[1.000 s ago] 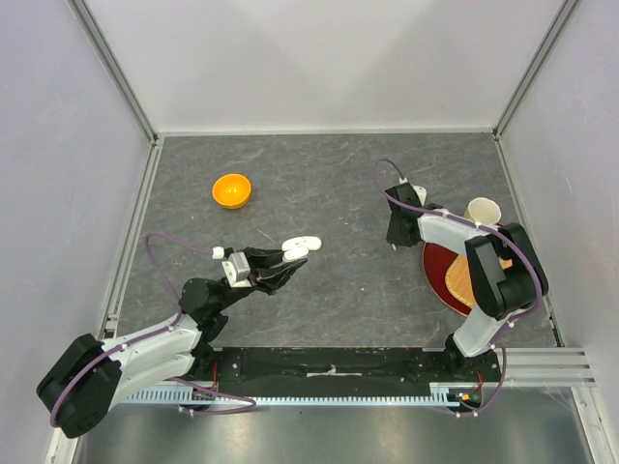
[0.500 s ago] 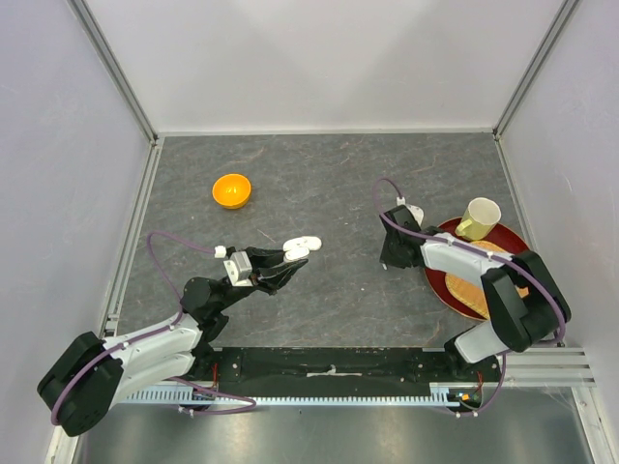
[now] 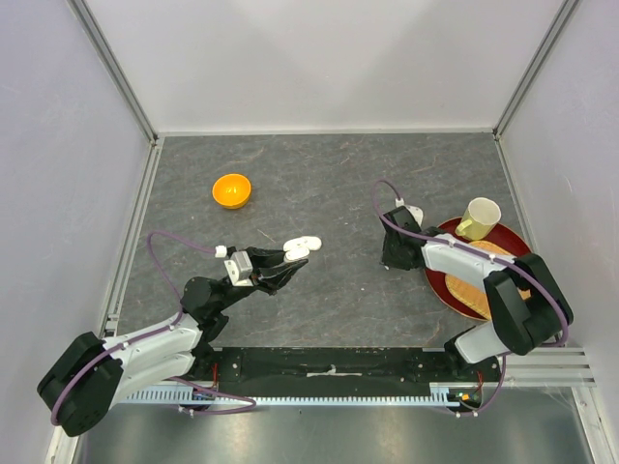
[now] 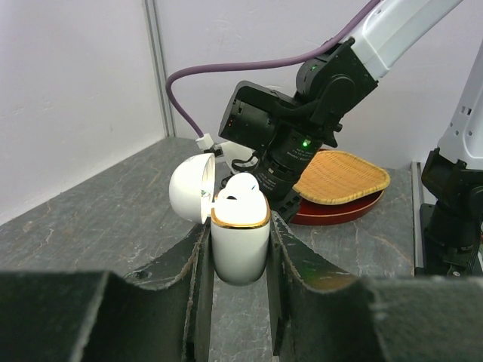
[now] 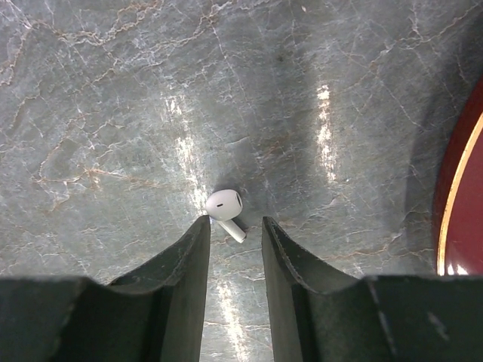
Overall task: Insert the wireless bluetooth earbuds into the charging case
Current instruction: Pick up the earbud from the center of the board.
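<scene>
Swung over since a second ago, the right arm [image 3: 455,256] is now laid beside the red tray [image 5: 462,204]. Well left of the tray, the charging case [image 4: 240,241] is clamped open-lidded in the left gripper [image 4: 238,226] — one earbud [image 4: 241,185] seated inside. Nearer the tray, a loose earbud [image 5: 224,204] is left ungripped at the tips of the right gripper [image 5: 234,222] — jaws parted.

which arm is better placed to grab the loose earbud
Right: the right gripper hangs open over the tiny glossy white plastic earbud; the left gripper is shut on the open white charging case.
</scene>
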Tool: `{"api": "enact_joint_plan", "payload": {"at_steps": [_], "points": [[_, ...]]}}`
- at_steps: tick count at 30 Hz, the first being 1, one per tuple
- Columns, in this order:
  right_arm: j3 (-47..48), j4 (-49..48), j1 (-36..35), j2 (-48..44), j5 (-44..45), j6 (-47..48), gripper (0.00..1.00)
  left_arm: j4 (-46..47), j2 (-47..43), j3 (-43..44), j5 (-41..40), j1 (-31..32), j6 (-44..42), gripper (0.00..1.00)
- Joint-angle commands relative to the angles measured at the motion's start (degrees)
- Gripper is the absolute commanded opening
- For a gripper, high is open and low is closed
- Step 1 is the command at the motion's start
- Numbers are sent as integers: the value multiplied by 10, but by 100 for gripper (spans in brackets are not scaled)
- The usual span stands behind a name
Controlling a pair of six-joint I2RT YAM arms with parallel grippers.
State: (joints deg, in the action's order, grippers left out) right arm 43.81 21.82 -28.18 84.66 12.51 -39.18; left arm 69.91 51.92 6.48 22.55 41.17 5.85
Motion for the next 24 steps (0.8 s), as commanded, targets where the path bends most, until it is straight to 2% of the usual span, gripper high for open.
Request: {"api": "enact_joint_plan", "payload": {"at_steps": [1,9,24], "points": [[25,6,-5,10,-2,37,41,8,-10,17,-15,-1,-22,2],[53,9,-7,16,-25,108,47,8,-9,16,-17,-1,-22,2],[84,35,-8,74,-6,157,47,6,-10,13,-22,-1,-24,2]]}}
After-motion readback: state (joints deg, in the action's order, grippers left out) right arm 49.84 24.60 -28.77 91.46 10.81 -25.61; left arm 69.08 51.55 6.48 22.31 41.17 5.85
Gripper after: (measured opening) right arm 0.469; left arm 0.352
